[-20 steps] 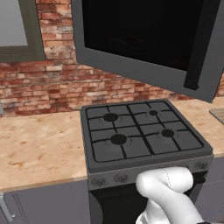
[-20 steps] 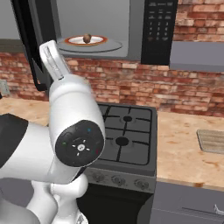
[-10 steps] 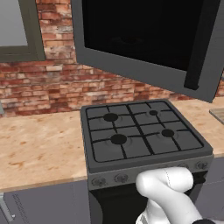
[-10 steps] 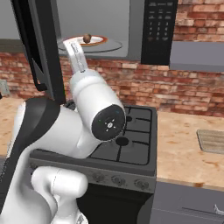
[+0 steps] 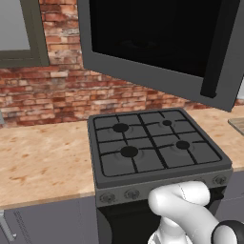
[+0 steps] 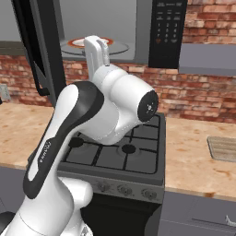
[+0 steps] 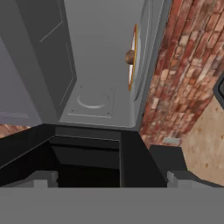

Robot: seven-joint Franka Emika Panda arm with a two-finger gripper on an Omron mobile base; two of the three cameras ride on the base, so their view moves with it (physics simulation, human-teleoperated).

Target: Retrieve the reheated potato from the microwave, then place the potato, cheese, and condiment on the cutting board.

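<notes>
The gripper (image 6: 102,48) is raised in front of the open microwave (image 6: 138,27), seen from the right base camera as a white hand standing upright just before the cavity; whether its jaws are apart or closed cannot be told, since only the two dark finger tips (image 7: 43,178) show at the bottom of the hand camera's picture and nothing lies between them. The potato (image 7: 130,57), a small brown lump, sits on an orange-rimmed plate (image 7: 132,59) inside the microwave, which the rolled hand camera shows edge-on toward its upper right, well apart from the finger tips. In the right base view the same plate (image 6: 78,42) peeks out to the left of the hand, on the grey turntable. The microwave door (image 5: 157,43) hangs swung wide open, its black glass filling the top of the left base view. Below the microwave stands a dark gas hob (image 5: 155,143) with four burners, set in a light speckled counter (image 5: 43,162) before a red brick wall (image 5: 62,90). At the far right of the counter lies the cutting board (image 6: 223,148), only partly in frame.
</notes>
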